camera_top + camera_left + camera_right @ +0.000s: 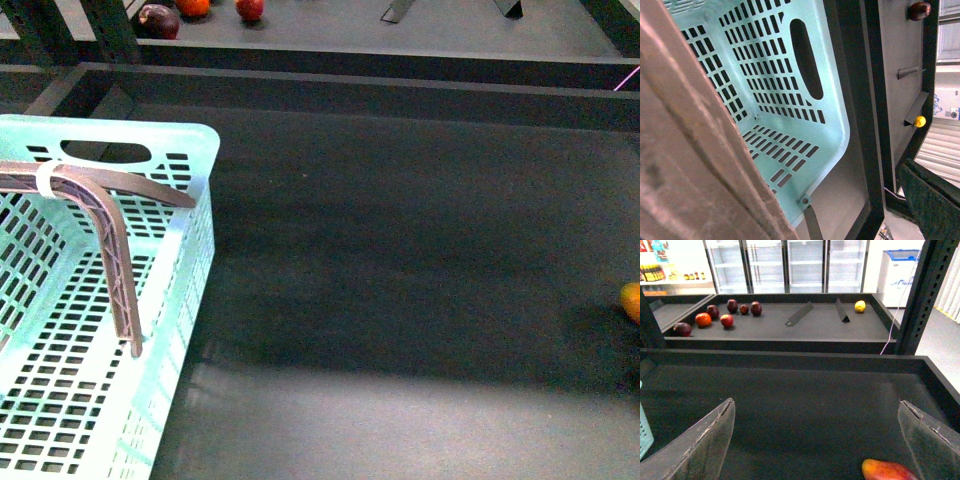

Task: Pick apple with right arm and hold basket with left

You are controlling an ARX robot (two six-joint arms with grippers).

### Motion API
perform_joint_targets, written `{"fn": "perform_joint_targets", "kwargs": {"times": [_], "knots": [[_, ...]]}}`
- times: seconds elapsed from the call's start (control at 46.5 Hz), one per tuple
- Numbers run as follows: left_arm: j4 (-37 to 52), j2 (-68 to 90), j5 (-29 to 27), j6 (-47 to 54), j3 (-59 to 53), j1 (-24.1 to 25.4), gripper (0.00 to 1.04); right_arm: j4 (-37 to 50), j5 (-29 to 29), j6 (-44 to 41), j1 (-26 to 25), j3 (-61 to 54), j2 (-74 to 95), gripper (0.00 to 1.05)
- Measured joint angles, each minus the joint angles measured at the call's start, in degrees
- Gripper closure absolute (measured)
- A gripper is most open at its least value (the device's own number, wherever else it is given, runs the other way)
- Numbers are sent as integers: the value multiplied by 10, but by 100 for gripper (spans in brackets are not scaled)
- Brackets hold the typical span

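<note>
The right end effector (pixel 817 440) gapes wide and empty over the dark bench (pixel 805 400). The glossy red round apple (pixel 727 320) lies far ahead of it. The pale mint-green slotted plastic basket (pixel 790 100) sits just beneath the left end effector (pixel 815 210), whose grip I cannot tell.

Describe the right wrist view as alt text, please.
The right arm's jaws stand wide open above a dark tray, an orange-red fruit lying near one. On the far shelf, the apple sits among dark fruit.
</note>
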Motion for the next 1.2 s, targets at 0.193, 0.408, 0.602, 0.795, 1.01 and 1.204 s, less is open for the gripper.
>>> {"fn": "perform_joint_targets", "kwargs": {"times": [0.193, 0.408, 0.602, 0.795, 1.01, 1.204], "knots": [[-22, 27, -16, -2, 21, 1, 45, 0, 0, 0, 0, 0, 0, 9], [-61, 24, -25, -37, 29, -9, 95, 0, 0, 0, 0, 0, 0, 9], [-104, -41, -16, -26, 32, -52, 99, 0, 0, 0, 0, 0, 0, 9], [-149, -97, -11, -32, 76, -148, 99, 0, 0, 0, 0, 0, 0, 9], [-163, -107, -15, -44, 125, -248, 99, 0, 0, 0, 0, 0, 0, 9], [-176, -110, -18, -62, 173, -367, 99, 0, 0, 0, 0, 0, 0, 9]]}}
